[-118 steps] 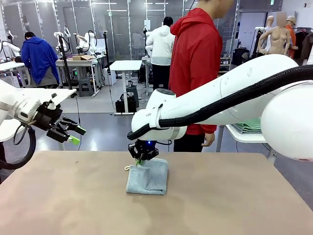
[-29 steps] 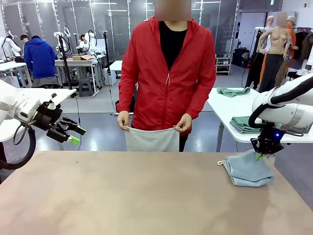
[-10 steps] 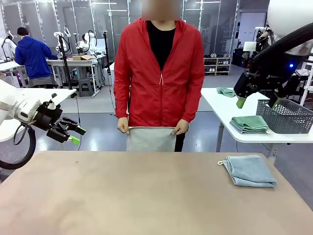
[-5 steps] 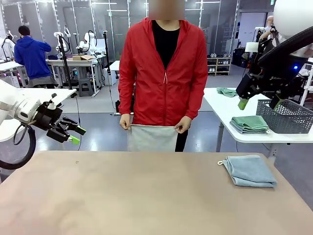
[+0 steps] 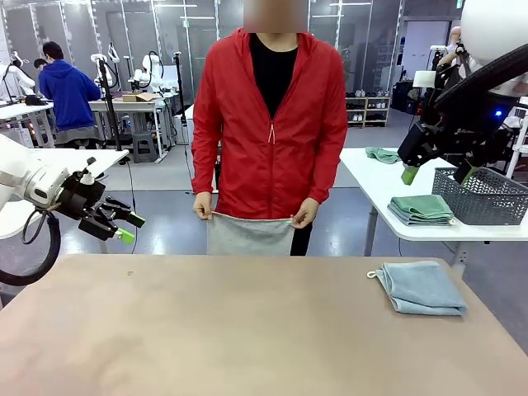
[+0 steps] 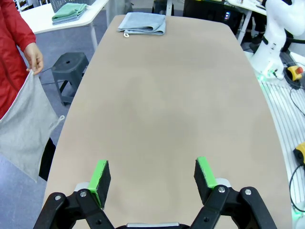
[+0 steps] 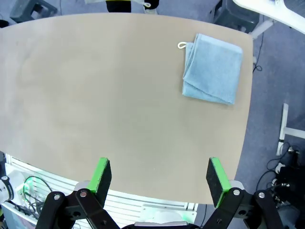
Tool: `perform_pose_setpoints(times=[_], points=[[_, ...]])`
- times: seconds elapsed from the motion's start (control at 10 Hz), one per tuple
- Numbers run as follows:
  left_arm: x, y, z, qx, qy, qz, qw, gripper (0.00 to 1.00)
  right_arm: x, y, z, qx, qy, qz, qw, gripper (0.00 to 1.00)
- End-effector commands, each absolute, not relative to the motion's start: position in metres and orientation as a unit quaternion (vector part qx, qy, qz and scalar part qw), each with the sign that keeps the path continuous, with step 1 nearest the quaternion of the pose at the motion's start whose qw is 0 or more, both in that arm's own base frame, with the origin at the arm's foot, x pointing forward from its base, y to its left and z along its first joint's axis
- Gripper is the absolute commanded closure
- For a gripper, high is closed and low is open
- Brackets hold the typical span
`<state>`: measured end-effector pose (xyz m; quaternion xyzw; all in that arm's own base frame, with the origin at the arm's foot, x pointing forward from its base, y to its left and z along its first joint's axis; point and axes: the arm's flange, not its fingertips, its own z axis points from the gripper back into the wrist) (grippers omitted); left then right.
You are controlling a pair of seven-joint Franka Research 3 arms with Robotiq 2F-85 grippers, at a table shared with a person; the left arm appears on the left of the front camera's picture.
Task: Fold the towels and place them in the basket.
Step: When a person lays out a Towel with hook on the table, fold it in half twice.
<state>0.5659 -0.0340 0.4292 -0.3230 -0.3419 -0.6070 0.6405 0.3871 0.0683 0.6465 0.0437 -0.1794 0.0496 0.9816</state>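
While the left pincer (image 5: 130,228) and the raised right pincer (image 5: 437,174) gape empty, the folded blue-grey towel (image 5: 421,287) lies on the bench's (image 5: 247,330) right; a person (image 5: 272,124) holds the cream towel (image 5: 250,236) at the far edge.

Blue-grey towel (image 5: 421,287) moved from centre to the surface (image 5: 206,330) right side. Right end effector (image 5: 437,172) let go and rose. Person (image 5: 271,124) arrived holding cream towel (image 5: 250,237).

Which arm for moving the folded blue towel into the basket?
Right, probably: the right tool hangs open near the basket, on the blue towel's side; the left tool, also open, is across the table.
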Motion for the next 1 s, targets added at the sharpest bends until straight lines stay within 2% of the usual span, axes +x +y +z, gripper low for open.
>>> perform_pose_setpoints(times=[0.0,0.9], points=[[0.5660,-0.0349,0.4299,-0.319,-0.344,-0.607,0.642,0.11,0.3867,0.0697,0.6471,0.044,-0.177,0.044,0.982,0.00],[0.5660,-0.0349,0.4299,-0.319,-0.344,-0.607,0.642,0.11,0.3867,0.0697,0.6471,0.044,-0.177,0.044,0.982,0.00]])
